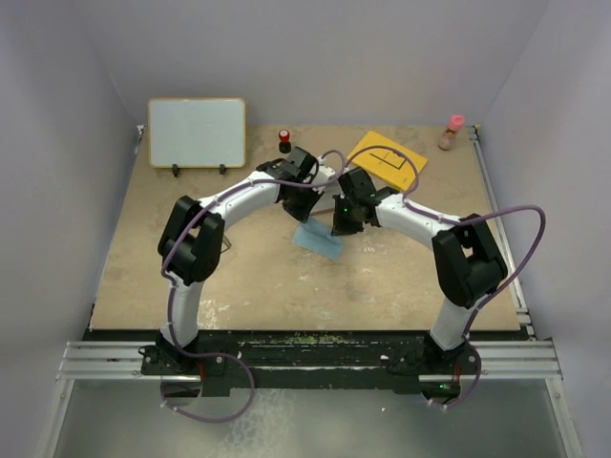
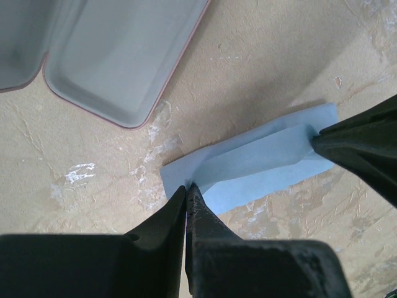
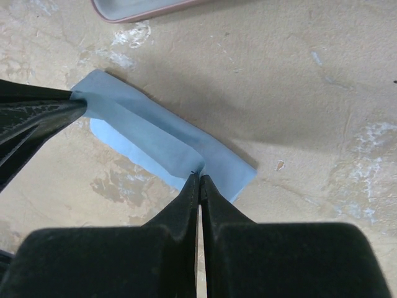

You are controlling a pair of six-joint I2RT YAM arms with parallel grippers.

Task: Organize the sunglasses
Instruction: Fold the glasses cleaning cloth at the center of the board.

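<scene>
The light blue cloth [image 1: 320, 240] lies folded lengthwise into a strip at the table's middle. My left gripper [image 2: 188, 186] is shut on one end of the cloth [image 2: 260, 162]. My right gripper [image 3: 198, 176] is shut on the other end of the cloth [image 3: 149, 133]. The two grippers face each other across the strip. The open pinkish-brown case [image 2: 118, 56], grey inside and empty where seen, lies just beyond the cloth; its rim shows in the right wrist view [image 3: 136, 7]. A thin dark wire shape [image 1: 226, 244] by my left arm's elbow may be the sunglasses; it is too small to tell.
A framed whiteboard [image 1: 197, 132] stands at the back left. A yellow sheet [image 1: 387, 160] lies at the back middle, with a small red-topped object [image 1: 284, 139] left of it. A pink-capped bottle [image 1: 452, 132] stands at the back right corner.
</scene>
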